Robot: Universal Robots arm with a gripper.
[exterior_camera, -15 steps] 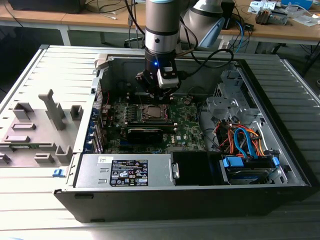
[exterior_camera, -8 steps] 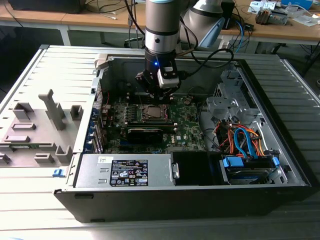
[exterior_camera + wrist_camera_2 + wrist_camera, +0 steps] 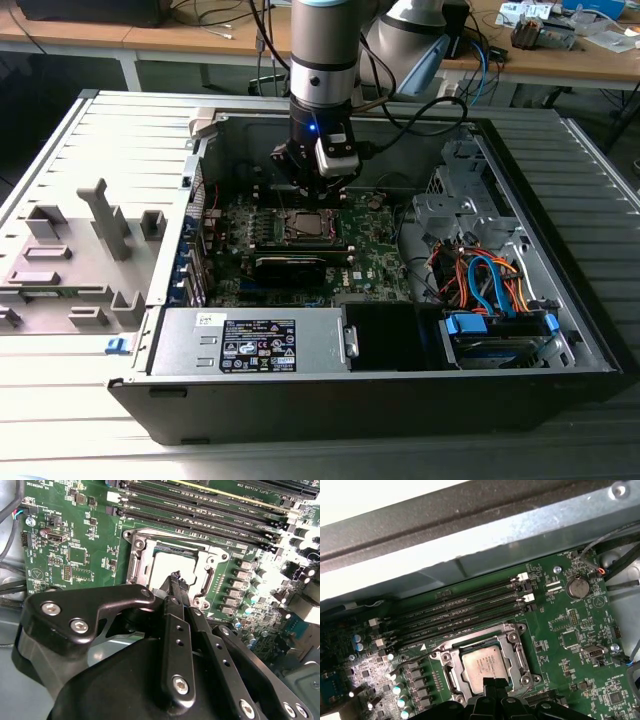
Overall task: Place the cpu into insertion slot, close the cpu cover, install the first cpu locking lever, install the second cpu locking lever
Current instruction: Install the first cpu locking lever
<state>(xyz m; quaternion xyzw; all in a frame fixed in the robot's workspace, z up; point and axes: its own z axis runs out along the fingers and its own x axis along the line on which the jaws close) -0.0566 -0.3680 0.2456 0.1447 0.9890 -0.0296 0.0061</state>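
soft room light, shadowed case (image 3: pixel 240 145), glare on the cpu (image 3: pixel 162 562) in the second wrist view

Second wrist view: gripper (image 3: pixel 175 577) covers part of cpu (image 3: pixel 161 565) and insertion slot (image 3: pixel 136 562). Exterior view: arm (image 3: pixel 325 45) cut off at top edge.

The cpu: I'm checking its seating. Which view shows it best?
The first wrist view: the cpu lies in the insertion slot, top almost fully exposed. In the second wrist view the claw hides part; the exterior view shows it distant, below the arm.
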